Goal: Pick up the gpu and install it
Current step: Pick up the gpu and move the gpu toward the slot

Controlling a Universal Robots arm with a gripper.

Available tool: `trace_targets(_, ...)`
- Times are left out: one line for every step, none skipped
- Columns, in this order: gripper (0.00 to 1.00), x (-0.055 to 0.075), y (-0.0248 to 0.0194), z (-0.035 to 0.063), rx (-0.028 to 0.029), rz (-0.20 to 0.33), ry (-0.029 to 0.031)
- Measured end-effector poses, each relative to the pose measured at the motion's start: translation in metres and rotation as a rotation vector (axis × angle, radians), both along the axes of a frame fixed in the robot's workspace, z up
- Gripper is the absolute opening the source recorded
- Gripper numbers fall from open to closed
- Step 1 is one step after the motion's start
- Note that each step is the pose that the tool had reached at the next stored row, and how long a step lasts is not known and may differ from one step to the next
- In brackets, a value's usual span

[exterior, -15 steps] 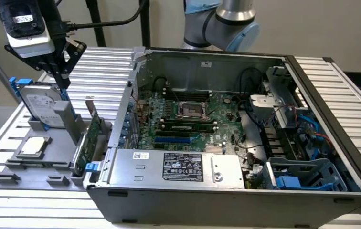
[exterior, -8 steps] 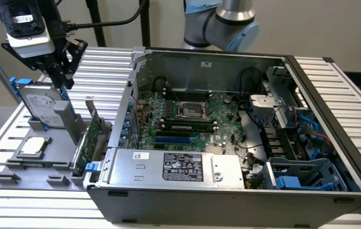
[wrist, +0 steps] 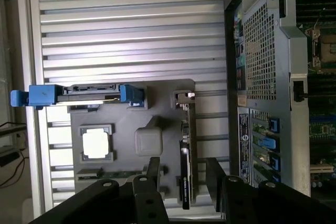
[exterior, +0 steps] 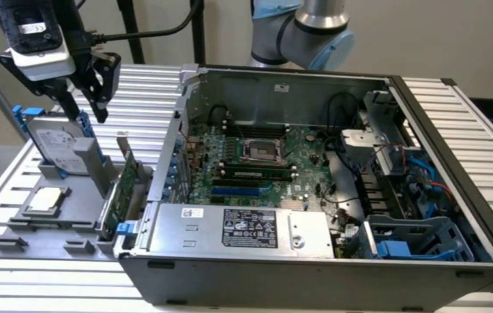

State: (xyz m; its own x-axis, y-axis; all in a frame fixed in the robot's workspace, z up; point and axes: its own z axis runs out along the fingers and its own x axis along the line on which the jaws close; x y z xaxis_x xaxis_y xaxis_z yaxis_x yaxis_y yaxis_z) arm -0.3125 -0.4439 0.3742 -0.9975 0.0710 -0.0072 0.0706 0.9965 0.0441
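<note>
Slatted table [wrist: 131, 35]: gpu [wrist: 185, 161] upright beneath spread fingers [wrist: 154, 174].

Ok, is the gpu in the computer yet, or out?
Out. The gpu stands on edge in the grey holder beside the computer case, and the open pincer holds nothing.

A silver ribbed table of aluminium slats [exterior: 150, 91] is spread beneath the gripper [exterior: 85, 112] and is seen reaching out past it on all sides. Behind the gripper a plain pale beige wall [exterior: 438, 39] is seen, crossed by black upright poles [exterior: 197, 32]. The slats are brightly lit, with glare caught along their ridges.
</note>
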Motion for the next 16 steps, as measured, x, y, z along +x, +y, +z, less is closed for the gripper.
trace_targets(0.48, 0.0, -0.0009, -0.0017, -0.0001, 0.0, 0.0001)
trace_targets(0.48, 0.0, -0.0022, -0.0035, -0.0002, 0.0, 0.0002)
trace_targets(0.48, 0.0, -0.0037, -0.0052, -0.0003, 0.0, 0.0002)
trace_targets(0.48, 0.0, -0.0053, -0.0071, -0.0001, 0.0, 0.0001)
trace_targets(0.48, 0.0, -0.0072, -0.0091, -0.0001, 0.0, 0.0001)
trace_targets(0.48, 0.0, -0.0087, -0.0109, 0.0, 0.0, 0.0)
trace_targets(0.48, 0.0, -0.0102, -0.0128, 0.0, 0.0, 0.0)
trace_targets(0.48, 0.0, -0.0113, -0.0144, -0.0001, 0.0, 0.0)
trace_targets(0.48, 0.0, -0.0123, -0.0163, -0.0001, 0.0, 0.0001)
trace_targets(0.48, 0.001, -0.0131, -0.0181, -0.0001, 0.0, 0.0001)
trace_targets(0.48, 0.001, -0.0139, -0.0199, -0.0002, 0.0, 0.0001)
trace_targets(0.48, 0.002, -0.0147, -0.0217, -0.0002, 0.0, 0.0001)
trace_targets(0.48, 0.003, -0.0154, -0.0235, -0.0001, 0.0, 0.0001)
trace_targets(0.48, 0.004, -0.0161, -0.0254, 0.0, 0.0, 0.0)
trace_targets(0.48, 0.004, -0.0168, -0.0272, -0.0001, 0.0, 0.0)
trace_targets(0.48, 0.005, -0.0175, -0.0291, -0.0001, 0.0, 0.0)
